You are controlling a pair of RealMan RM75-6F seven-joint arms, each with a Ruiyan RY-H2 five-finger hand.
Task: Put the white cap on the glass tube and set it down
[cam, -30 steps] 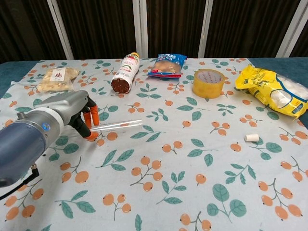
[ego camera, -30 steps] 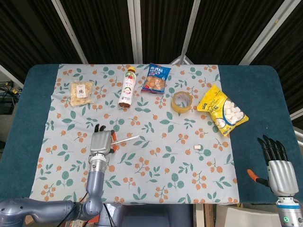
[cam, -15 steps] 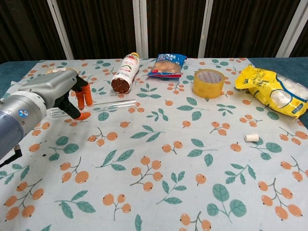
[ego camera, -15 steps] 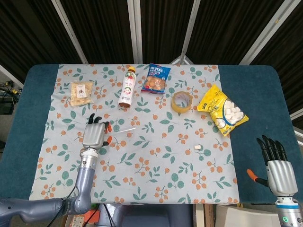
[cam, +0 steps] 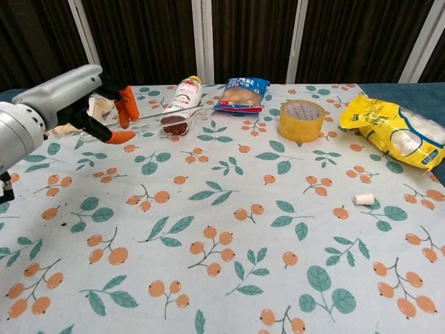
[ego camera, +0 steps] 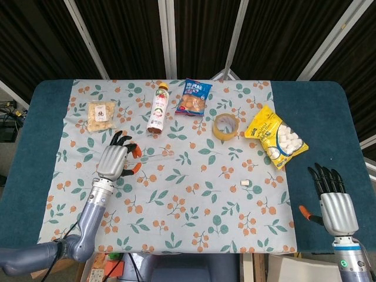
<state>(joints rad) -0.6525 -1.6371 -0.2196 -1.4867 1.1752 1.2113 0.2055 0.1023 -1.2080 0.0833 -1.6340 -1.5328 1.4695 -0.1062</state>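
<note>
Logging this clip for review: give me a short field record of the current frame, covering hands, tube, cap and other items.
left hand: holds the glass tube, lifted off the cloth
right hand: open, fingers apart, at the table's near right edge, holding nothing
white cap: lying on the cloth, right side, apart from both hands
cap on tube: not yet
other items: bottle, blue snack bag, tape roll, yellow bag, small snack packet

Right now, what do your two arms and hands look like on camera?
Both hands, the left hand and the right hand, have silver-grey metal backs and black fingers. The thumbs and the left's fingertips carry orange pads. The left arm is a smooth grey-silver tube with a small blue mark.
</note>
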